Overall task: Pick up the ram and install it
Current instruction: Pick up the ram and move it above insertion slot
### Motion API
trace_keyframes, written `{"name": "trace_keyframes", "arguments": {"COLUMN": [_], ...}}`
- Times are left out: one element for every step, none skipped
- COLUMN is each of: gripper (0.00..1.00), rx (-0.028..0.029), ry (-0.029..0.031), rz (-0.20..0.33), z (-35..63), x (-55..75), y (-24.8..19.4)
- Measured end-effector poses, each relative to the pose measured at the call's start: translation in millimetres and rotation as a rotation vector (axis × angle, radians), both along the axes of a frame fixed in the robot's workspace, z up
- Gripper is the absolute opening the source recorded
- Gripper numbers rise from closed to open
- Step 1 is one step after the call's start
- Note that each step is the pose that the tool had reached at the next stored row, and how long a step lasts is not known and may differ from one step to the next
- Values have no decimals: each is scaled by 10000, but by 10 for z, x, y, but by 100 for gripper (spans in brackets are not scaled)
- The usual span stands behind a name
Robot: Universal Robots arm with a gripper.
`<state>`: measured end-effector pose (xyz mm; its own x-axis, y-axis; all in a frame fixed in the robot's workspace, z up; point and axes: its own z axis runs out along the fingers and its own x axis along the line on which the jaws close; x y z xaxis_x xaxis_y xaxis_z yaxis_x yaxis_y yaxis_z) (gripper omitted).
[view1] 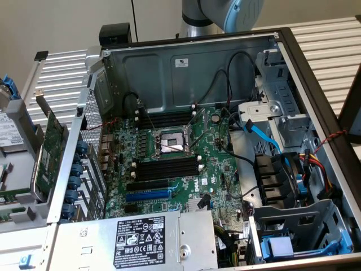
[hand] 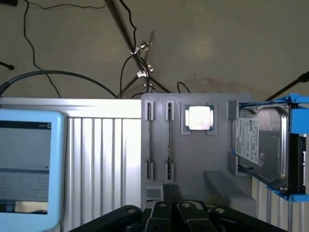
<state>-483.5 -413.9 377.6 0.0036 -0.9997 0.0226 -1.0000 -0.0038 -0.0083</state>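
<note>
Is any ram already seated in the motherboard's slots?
No, the long black slots on either side of the CPU socket all stand empty in the exterior view.

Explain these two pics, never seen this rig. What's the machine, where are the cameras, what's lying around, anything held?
The machine is one robot arm with a gripper. The exterior view comes from a camera off the arm and looks into an open computer case; its black memory slots look empty. The wrist view comes from a camera on the arm's wrist. It faces a grey holder carrying two ram sticks on edge, a processor chip and a hard drive, with a blue-framed screen beside it. The jaws are shut and hold nothing; the ram sticks are the parts nearest them.
</note>
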Motion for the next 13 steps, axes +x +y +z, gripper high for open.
{"name": "trace_keyframes", "arguments": {"gripper": [11,11,17,24,30,36,36,36,42,42,42,42,42], "rx": [0,0,1,-1,-3,-7,-15,-28,-41,-41,-42,-43,-44], "ry": [0,-1,-3,-3,-3,-1,-1,-2,-1,-3,-3,-1,-1], "rz": [7,11,15,17,21,25,28,31,35,38,41,44,46], "z": [-3,-5,-9,-9,-10,-12,-16,-24,-32,-44,-59,-76,-93], "x": [-1,-3,-6,-10,-11,-13,-14,-17,-17,-19,-19,-21,-27], "y": [0,0,0,0,0,0,1,3,4,4,4,4,4]}}
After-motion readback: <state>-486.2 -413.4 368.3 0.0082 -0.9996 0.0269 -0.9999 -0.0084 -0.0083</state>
